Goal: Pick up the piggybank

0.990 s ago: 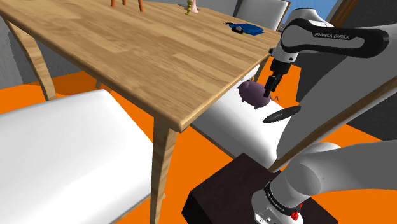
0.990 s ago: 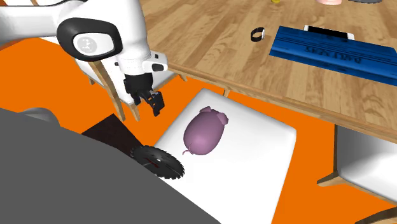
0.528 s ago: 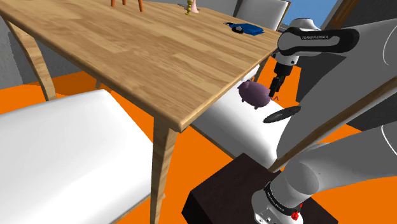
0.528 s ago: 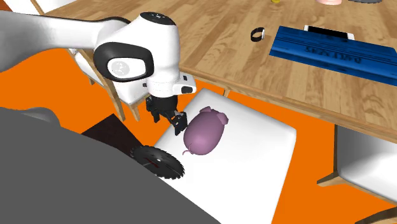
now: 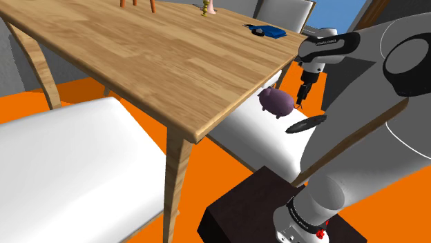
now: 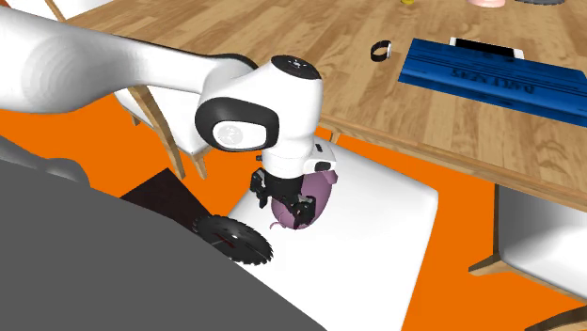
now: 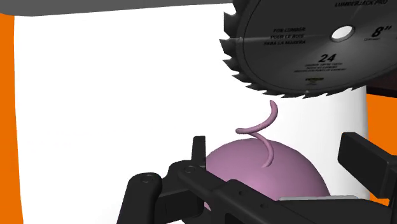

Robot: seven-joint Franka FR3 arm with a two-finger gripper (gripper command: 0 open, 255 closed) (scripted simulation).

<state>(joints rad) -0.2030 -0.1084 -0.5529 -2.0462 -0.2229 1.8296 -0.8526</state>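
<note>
Piggybank [image 7: 286, 168] lies on the white chair seat [image 6: 376, 235]. Pincer [image 7: 278, 153] is over the seat with its fingers apart, straddling the pig's tail end; no contact seen. Best to lower past the widest curve, centre, then close slowly, since the round body may squirt out. Count on seat: one piggybank, one saw blade [image 7: 305, 44].

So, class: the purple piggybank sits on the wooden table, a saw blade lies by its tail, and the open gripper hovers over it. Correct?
Not quite. The piggybank sits on the white chair seat, not on the wooden table, as the second exterior view shows. The saw blade by its tail and the open gripper over it are right.
</note>
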